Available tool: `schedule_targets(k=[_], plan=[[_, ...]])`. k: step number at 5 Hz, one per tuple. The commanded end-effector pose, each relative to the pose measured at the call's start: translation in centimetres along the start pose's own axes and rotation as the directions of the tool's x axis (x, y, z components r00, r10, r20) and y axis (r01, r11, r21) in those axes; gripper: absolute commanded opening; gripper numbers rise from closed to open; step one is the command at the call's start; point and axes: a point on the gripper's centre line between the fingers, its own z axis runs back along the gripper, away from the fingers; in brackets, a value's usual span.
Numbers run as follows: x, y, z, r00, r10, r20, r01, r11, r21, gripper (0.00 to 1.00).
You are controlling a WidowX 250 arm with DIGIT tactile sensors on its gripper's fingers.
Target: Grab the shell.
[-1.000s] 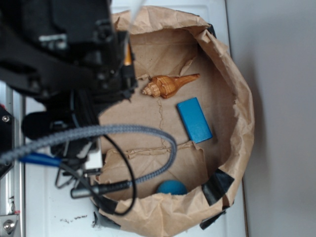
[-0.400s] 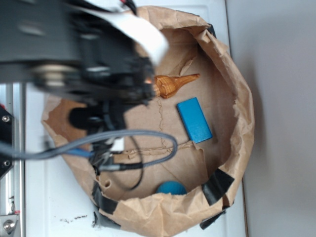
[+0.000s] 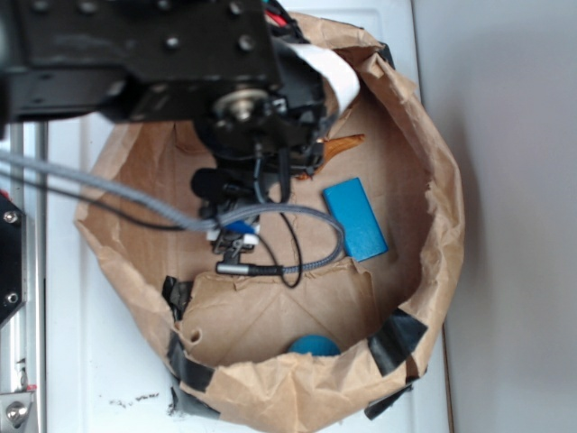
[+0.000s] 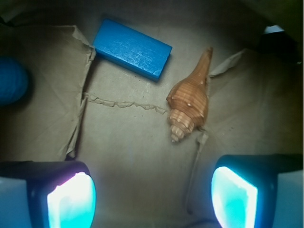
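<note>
Paper bag (image 3: 433, 180) holds conch shell (image 4: 190, 102), blue block (image 4: 132, 48), teal ball (image 4: 12, 80); gripper (image 4: 152, 194) wide open above, shell ahead; exterior shows only shell's tail.

A crumpled brown paper bag (image 3: 433, 180), its walls rolled down and patched with strips of black tape (image 3: 397, 338), sits on the white surface (image 3: 99, 379) beneath me. On its creased, torn paper floor lies a flat blue block (image 4: 132, 48), resting at a slant. A teal ball (image 3: 314, 344) lies well apart from the block, close against the bag's wall; I see only its edge at the left of my wrist view. Grey wall (image 3: 514, 216) fills the right of the exterior view.
</note>
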Motion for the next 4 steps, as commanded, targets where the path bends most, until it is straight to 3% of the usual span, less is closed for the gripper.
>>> schedule_targets(k=[1, 2, 3, 4], plan=[[2.2, 3.0, -0.9, 0.999, 0.009, 0.040, -0.009, 1.000, 0.014, 1.00], [3.1, 3.7, -1.5, 0.999, 0.027, 0.034, -0.027, 1.000, -0.004, 1.00], [3.7, 4.0, -2.7, 0.998, 0.011, 0.069, -0.010, 1.000, -0.012, 1.00], [4.4, 4.1, -4.3, 0.998, -0.007, 0.062, 0.006, 1.000, 0.008, 1.00]])
